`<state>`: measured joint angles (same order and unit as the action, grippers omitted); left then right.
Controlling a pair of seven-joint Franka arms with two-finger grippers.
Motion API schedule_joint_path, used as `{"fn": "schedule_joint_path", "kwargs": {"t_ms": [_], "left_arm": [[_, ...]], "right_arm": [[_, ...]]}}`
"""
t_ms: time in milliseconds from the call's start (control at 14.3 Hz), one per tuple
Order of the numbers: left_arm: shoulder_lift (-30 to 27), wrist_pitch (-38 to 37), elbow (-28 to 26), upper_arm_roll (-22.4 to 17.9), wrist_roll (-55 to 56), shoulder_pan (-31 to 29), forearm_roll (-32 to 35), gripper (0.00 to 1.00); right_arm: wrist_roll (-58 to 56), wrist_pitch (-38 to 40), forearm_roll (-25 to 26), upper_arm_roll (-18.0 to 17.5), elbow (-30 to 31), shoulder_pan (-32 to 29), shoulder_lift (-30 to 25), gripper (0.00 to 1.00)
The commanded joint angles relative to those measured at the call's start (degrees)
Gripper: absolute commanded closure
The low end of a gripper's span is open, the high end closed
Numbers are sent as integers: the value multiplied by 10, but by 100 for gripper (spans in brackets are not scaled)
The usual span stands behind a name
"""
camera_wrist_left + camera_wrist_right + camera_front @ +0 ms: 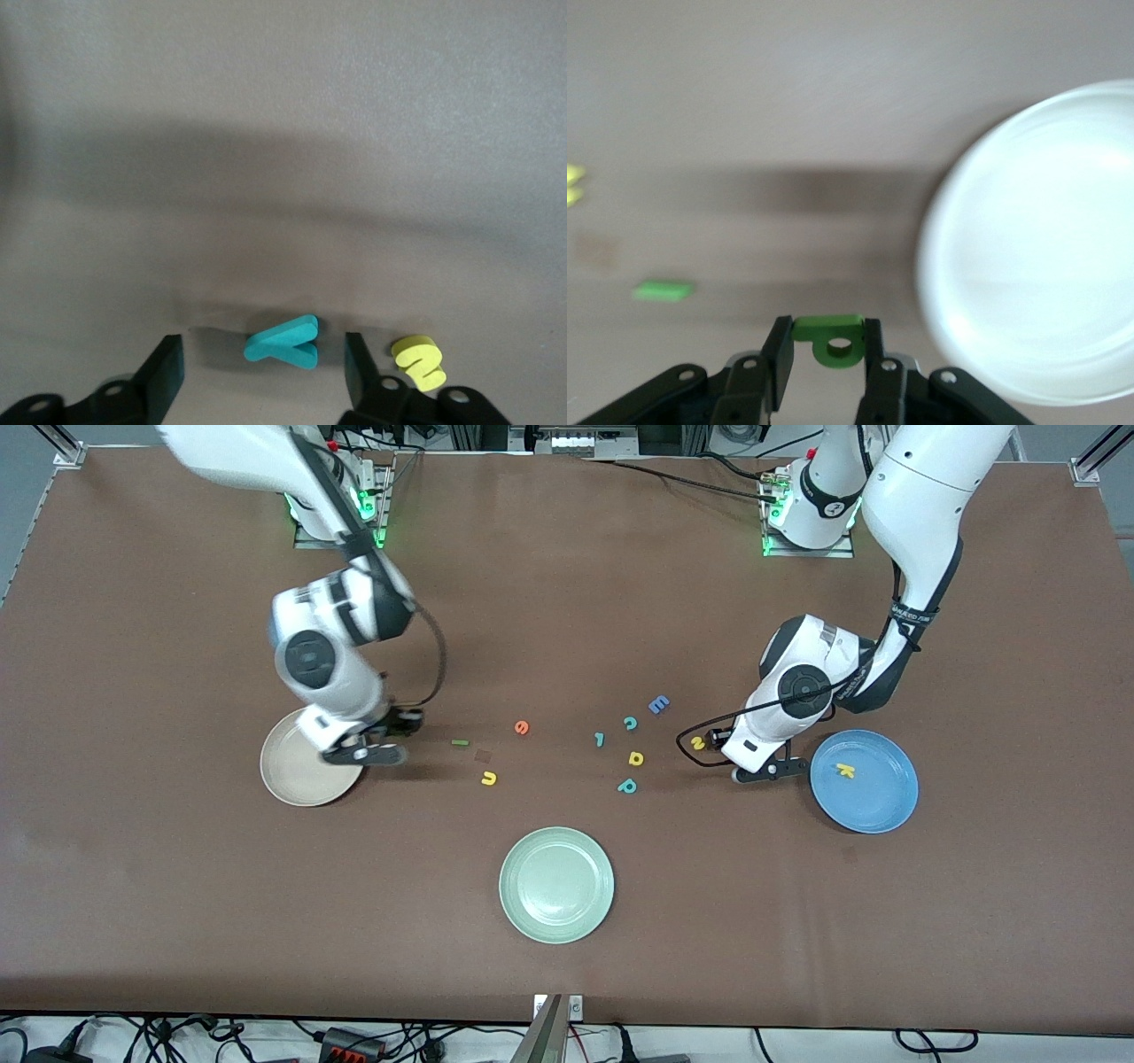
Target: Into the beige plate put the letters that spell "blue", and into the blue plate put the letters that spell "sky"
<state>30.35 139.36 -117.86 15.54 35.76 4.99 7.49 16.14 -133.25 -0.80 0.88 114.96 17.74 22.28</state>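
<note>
The blue plate (873,808) holds a yellow k (846,771); the beige plate (288,779) is empty. The right gripper (827,354) pinches the b (833,341) (loop downward); the left gripper (263,367) straddles the flat teal y (285,341), jaws apart.

Right arm reaches down from its base, wrist bent toward the front camera. Right gripper (827,354) is up off the table at the edge of the beige plate (292,784), fingers (777,352) clamped on the green b (830,339), 1 on each side of it.

Left arm folds down from its base, elbow high, wrist low. Left gripper (263,367) is down at the table beside the blue plate (877,802), jaws apart, 2 fingers (165,365) straddling the teal y (285,341) with a gap on each side, no contact.
</note>
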Motion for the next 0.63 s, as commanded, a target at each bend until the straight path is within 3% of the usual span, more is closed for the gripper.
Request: {"fn": "schedule_joint_path", "kwargs": {"t_ms": [0,140,280,350,420,561], "left_arm": [[-5,7,-11,5,5,-4,14,48],[1,7,-9,4,1,-6,15,50],[2,18,-8,4,1,-6,15,60],[1,18,-8,4,0,-6,15,69],[-1,18,-8,4,0,-7,15,79],[-11,9,-5,4,-1,-7,15,85]], "right_arm": [[-57,8,9,-10,-19,-52,14,91],[-83,5,15,-10,-19,-77,35,91],[-97,1,34,-10,-19,-89,50,90],[-99,-2,47,-10,-20,-92,52,70],[-100,-3,55,-11,-24,-96,52,4],[-96,8,55,-17,-37,-86,39,0]]}}
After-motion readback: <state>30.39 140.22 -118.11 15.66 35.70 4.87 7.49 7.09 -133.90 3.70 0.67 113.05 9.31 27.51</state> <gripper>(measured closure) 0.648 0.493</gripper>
